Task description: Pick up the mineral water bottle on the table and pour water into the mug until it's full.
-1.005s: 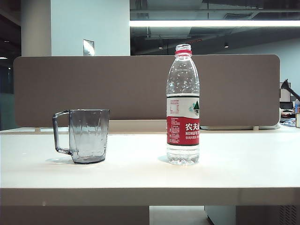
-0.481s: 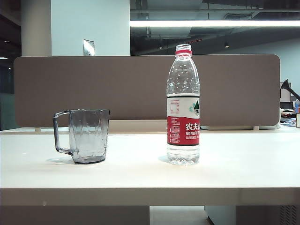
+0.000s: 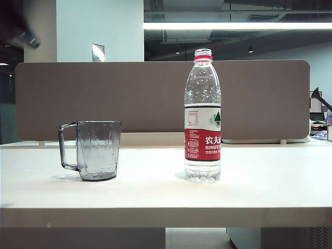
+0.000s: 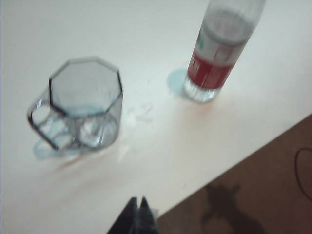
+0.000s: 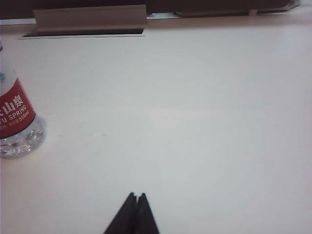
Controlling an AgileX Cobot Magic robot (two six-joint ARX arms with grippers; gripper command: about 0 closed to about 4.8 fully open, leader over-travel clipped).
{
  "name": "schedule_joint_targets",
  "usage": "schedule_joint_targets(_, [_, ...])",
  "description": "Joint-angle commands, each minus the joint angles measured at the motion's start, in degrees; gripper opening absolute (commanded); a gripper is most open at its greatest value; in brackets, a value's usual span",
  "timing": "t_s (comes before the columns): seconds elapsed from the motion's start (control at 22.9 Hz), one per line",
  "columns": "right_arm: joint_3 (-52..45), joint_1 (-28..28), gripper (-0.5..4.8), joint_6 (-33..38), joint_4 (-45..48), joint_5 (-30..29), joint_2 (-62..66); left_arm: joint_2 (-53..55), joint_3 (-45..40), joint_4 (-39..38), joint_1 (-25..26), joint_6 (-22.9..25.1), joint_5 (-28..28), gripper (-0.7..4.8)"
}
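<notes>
The tall clear plastic mineral water bottle (image 3: 202, 116), with its red neck ring and red-and-white label, stands upright on the wide white counter (image 3: 155, 194), cap already off by the look of the open mouth. The smoky-grey faceted plastic mug (image 3: 97, 149) sits well apart from it, angular handle turned away from the bottle, and it looks empty to me.

What's new: a second ago none of me showed in the exterior view, now a dark blur of my left arm (image 3: 23, 36) has popped into the upper corner. My left gripper (image 4: 138, 214) hangs above the counter's front edge, fingers pinched together, holding nothing. My right gripper (image 5: 135, 212) is clenched too, low over bare counter beside the bottle.

So I'd say the reach is only starting. The ribbed, thin-walled bottle will likely squish if grabbed hard.
</notes>
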Motion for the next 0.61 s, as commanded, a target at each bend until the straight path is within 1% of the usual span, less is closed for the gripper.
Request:
schedule_joint_targets(0.04, [-0.42, 0.04, 0.0, -0.2, 0.61, 0.09, -0.07, 1.38, 1.7, 4.0, -0.11, 0.04, 0.15, -0.05])
schedule_joint_targets(0.09, [-0.42, 0.04, 0.0, -0.2, 0.61, 0.09, -0.07, 1.95, 1.77, 6.86, -0.13, 0.04, 0.17, -0.05])
schedule_joint_targets(0.17, [-0.42, 0.04, 0.0, -0.2, 0.61, 0.07, -0.07, 2.21, 1.77, 8.22, -0.11, 0.04, -0.17, -0.05])
schedule_joint_targets(0.31, [-0.42, 0.04, 0.0, -0.2, 0.63, 0.07, -0.07, 2.16, 1.77, 6.05, -0.11, 0.07, -0.04, -0.05])
schedule_joint_targets(0.39, [-0.42, 0.04, 0.0, -0.2, 0.63, 0.09, -0.07, 2.16, 1.77, 1.44, -0.11, 0.46, -0.24, -0.05])
schedule_joint_targets(0.44, [-0.42, 0.04, 0.0, -0.2, 0.61, 0.07, -0.07, 2.16, 1.77, 0.39, -0.11, 0.85, -0.22, -0.05])
schedule_joint_targets(0.61, [-0.42, 0.04, 0.0, -0.2, 0.61, 0.09, -0.07, 2.16, 1.77, -1.95, -0.11, 2.69, -0.2, -0.05])
